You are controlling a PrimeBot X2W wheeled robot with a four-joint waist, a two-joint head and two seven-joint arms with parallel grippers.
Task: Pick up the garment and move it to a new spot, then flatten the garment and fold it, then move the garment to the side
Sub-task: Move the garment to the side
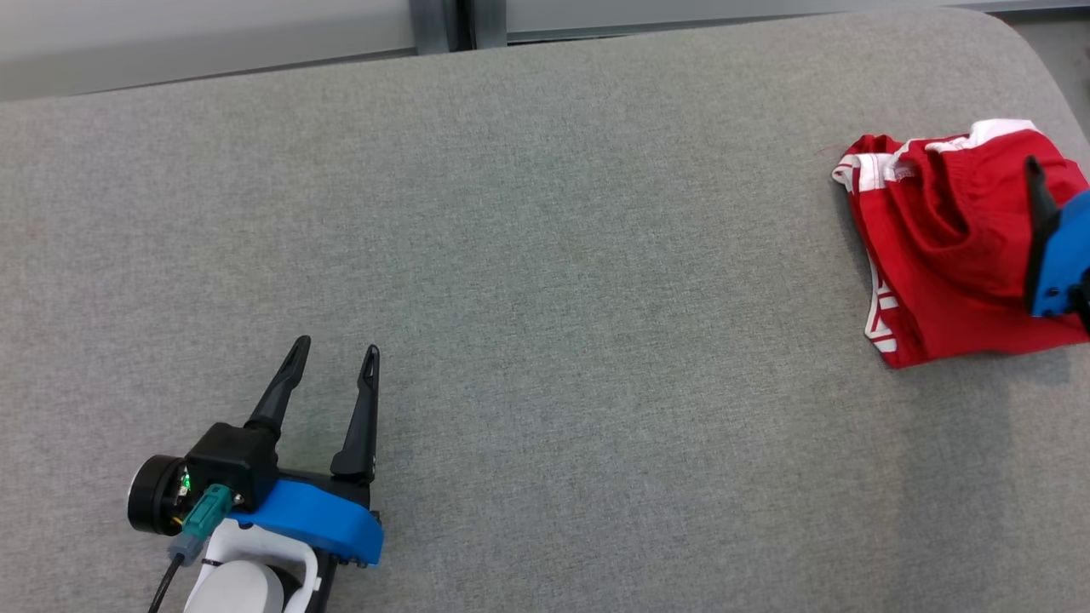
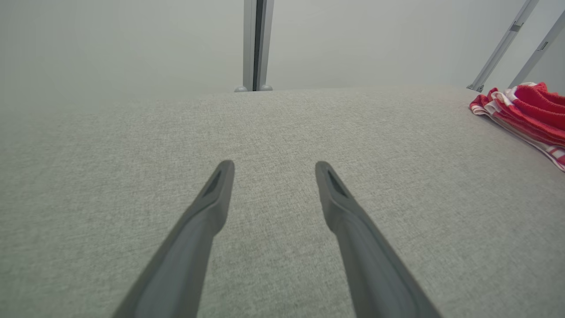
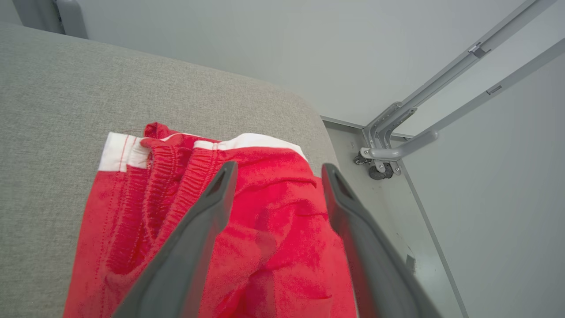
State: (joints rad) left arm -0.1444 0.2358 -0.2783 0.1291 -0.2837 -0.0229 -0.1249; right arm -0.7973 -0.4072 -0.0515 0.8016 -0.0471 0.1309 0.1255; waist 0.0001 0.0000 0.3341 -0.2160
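Red cloth with white trim and a gathered elastic waistband, the garment (image 1: 945, 247) lies in a soft, rumpled bundle near the rounded right corner of the grey woven surface (image 1: 545, 255). It looks already set aside, though I cannot tell how neat the fold is. The right gripper (image 3: 278, 170) hangs over it, fingers spread, gripping nothing. The left gripper (image 1: 335, 351) stands wide and empty, well apart.

No text, label, brand or number is legible; marks on the garment's (image 1: 945, 247) white trim (image 1: 879, 323) are too small to read.
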